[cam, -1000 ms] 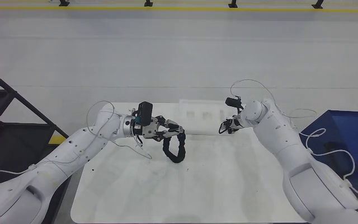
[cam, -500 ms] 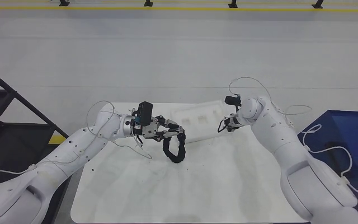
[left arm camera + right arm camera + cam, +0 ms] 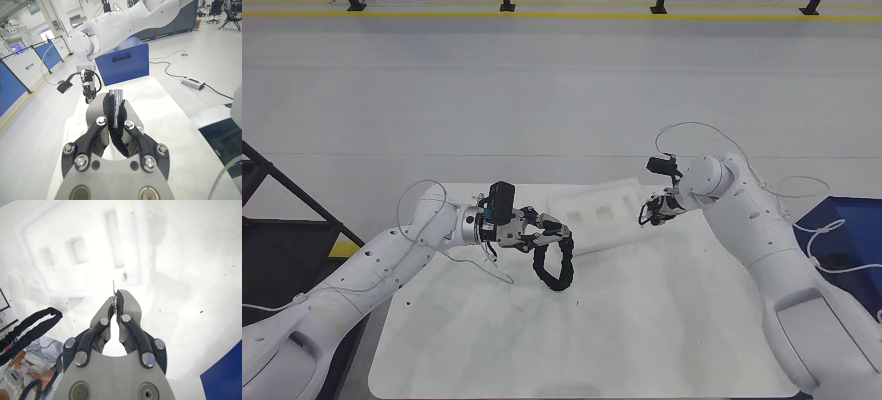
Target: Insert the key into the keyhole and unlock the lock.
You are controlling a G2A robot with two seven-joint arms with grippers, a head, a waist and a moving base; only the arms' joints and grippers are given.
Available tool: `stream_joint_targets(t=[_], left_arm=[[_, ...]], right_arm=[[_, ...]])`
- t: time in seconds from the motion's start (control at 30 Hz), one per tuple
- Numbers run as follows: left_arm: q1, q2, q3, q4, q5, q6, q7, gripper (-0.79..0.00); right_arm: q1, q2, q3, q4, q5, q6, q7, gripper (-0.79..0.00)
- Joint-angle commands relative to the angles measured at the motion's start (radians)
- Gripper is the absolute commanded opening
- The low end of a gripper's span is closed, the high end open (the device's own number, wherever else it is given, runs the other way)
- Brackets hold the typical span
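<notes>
Cable lock point(image 3: 118, 96) clamped in left end effector point(image 3: 113, 107); right end effector point(image 3: 115, 298) pinches key point(image 3: 113, 285), probably.

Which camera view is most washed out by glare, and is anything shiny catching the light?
Right wrist view: worst, the white foam tray and table bleach out; the key in the right gripper stands out. Left wrist view: bright streaks on the chrome end of the cable lock in the left gripper. Top view: even light.
</notes>
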State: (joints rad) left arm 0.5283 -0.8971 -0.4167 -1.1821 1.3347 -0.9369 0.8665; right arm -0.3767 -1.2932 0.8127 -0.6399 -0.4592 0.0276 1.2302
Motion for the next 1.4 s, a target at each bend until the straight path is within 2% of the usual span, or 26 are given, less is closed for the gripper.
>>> stream_joint_targets(t=[0.0,0.13,0.37,0.6,0.87,1.37], left_arm=[[0.000,0.000,0.000,0.000,0.000,0.000,0.000,-0.785],[0.000,0.000,0.000,0.000,0.000,0.000,0.000,-0.785],[0.000,0.000,0.000,0.000,0.000,0.000,0.000,-0.785],[0.000,0.000,0.000,0.000,0.000,0.000,0.000,-0.785],[0.000,0.000,0.000,0.000,0.000,0.000,0.000,-0.785],[0.000,0.000,0.000,0.000,0.000,0.000,0.000,-0.785]], right_arm=[[-0.031,0.026,0.035,-0.097,-0.003,0.008,0.045,-0.785],[-0.132,0.085,0.123,-0.362,-0.031,0.058,0.150,-0.785],[-0.392,0.181,0.332,-0.903,-0.130,0.148,0.302,-0.785],[-0.577,0.232,0.482,-1.201,-0.103,0.148,0.306,-0.785],[-0.699,0.263,0.618,-1.377,-0.034,0.153,0.292,-0.785],[-0.703,0.264,0.623,-1.380,-0.031,0.151,0.288,-0.785]])
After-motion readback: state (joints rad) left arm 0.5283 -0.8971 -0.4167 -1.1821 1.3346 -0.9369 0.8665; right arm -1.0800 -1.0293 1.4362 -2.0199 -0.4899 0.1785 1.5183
